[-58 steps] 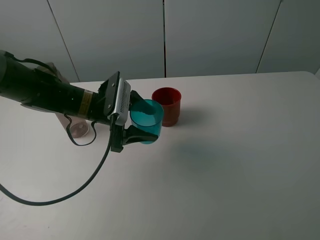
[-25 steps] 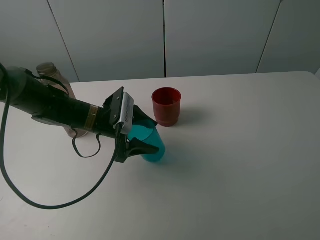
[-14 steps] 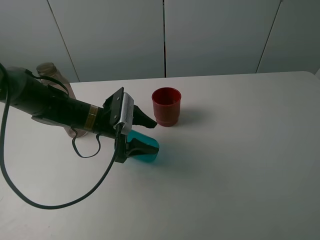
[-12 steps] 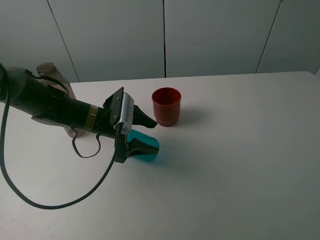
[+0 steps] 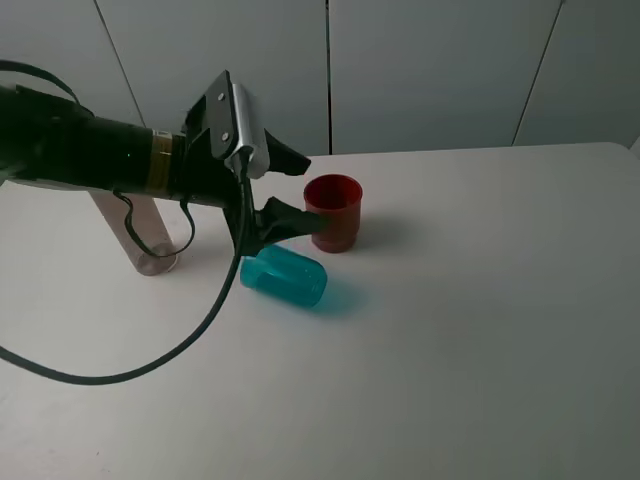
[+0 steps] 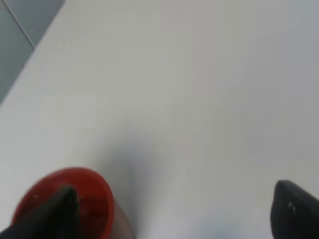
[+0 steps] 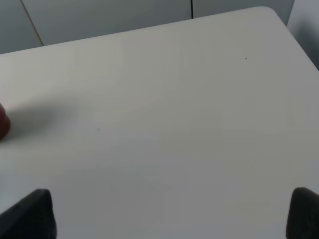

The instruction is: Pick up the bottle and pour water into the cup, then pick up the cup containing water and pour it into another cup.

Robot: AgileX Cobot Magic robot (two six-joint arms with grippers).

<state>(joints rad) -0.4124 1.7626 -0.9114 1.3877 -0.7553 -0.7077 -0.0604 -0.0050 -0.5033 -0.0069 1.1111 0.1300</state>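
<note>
The teal-blue cup [image 5: 286,277] lies tipped on its side on the white table [image 5: 480,330], just in front of the upright red cup [image 5: 333,212], the other cup. My left gripper [image 5: 288,190] hovers open above the fallen cup, beside the red cup's rim, holding nothing. The left wrist view shows the red cup [image 6: 67,201] low between the spread fingertips [image 6: 294,209]. The smoky bottle [image 5: 145,255] stands at the left, its upper part hidden behind the left arm. In the right wrist view my right gripper [image 7: 167,214] is open over bare table.
A black cable [image 5: 190,340] loops from the left arm down over the table's left front. Grey wall panels [image 5: 430,70] rise behind the table's far edge. A sliver of red [image 7: 2,122] shows at the edge of the right wrist view.
My left gripper opened and let go of the teal cup, which tipped over onto its side. The left arm then lifted up and back toward the red cup.
</note>
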